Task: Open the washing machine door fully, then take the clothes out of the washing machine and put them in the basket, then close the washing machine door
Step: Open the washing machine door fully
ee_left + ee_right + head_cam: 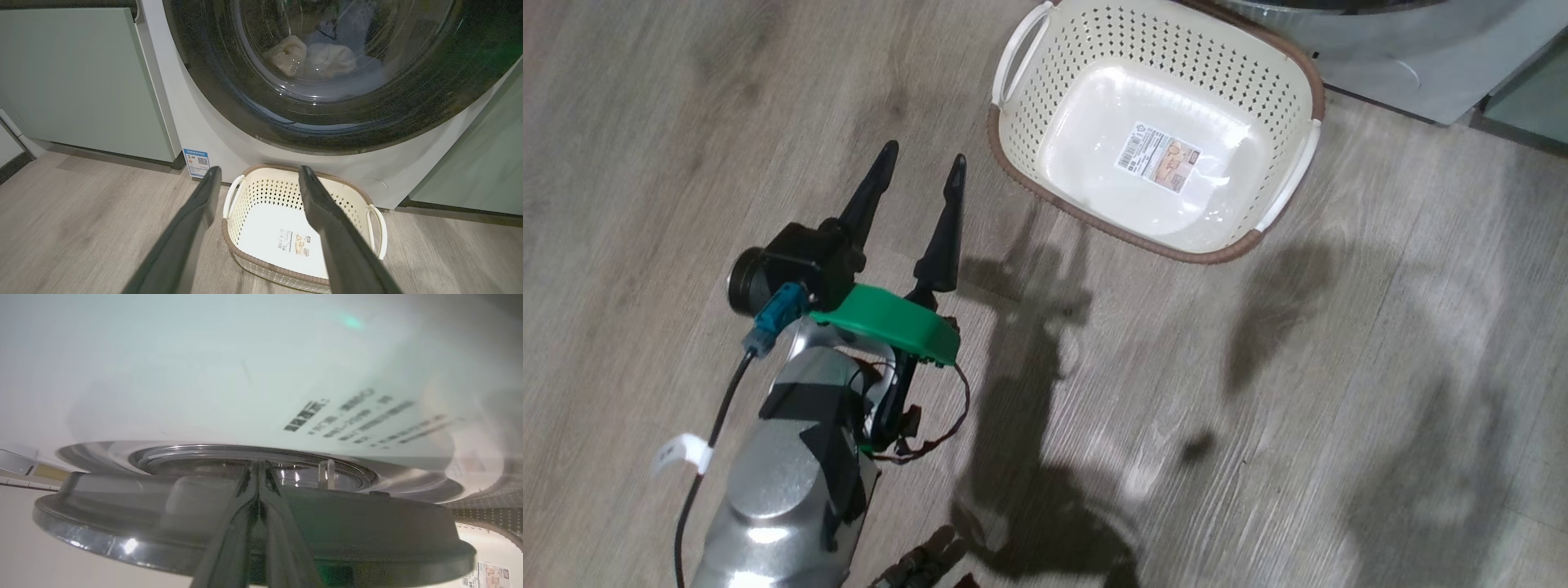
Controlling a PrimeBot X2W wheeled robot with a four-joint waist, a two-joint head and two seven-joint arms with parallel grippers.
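Clothes (327, 61) lie inside the drum, pale cream folds seen through the glass of the washing machine door (408, 102), so nothing has been unloaded. By my reading the task is at its first step: the door looks shut or barely ajar against the white washing machine (204, 134). The basket (1054, 98) sits empty on the floor (1258, 408) just in front of it. The left gripper (925, 155) hangs above the floor near the basket, fingers apart, holding nothing. The right gripper (258, 469) has its fingers pressed together, tips at the seam between door ring and machine face. Opening, unloading and closing are all left to do. Whether the latch has let go is unclear, since the right wrist view is blurred. The number of garments cannot be told, and the head view cuts the machine off at its top edge
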